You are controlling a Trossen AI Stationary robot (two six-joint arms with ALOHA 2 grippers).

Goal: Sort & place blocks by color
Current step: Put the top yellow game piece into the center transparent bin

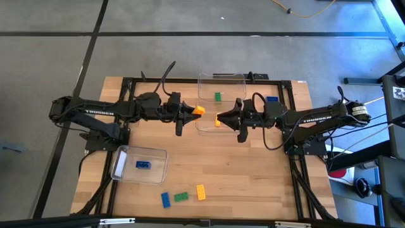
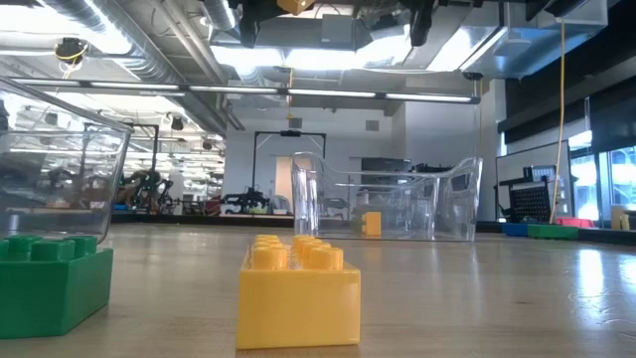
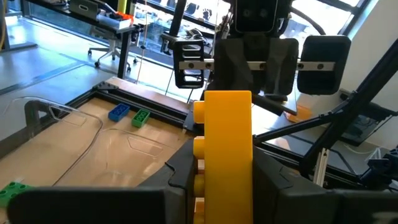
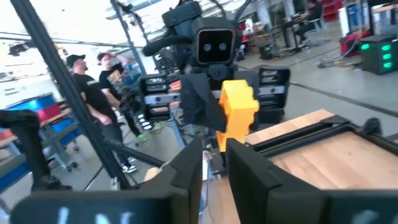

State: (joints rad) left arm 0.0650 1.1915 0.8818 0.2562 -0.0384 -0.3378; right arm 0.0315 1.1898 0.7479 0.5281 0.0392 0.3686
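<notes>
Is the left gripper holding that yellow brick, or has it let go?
Holding. The left gripper has its fingers clamped on both sides of the yellow brick, lifted clear of the table.

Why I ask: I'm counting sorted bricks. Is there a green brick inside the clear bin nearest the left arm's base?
No; in the high view that clear bin holds only a blue brick.

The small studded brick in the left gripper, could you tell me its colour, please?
Yellow-orange; the small studded plastic brick clamped in the left gripper shows best in the left wrist view.
</notes>
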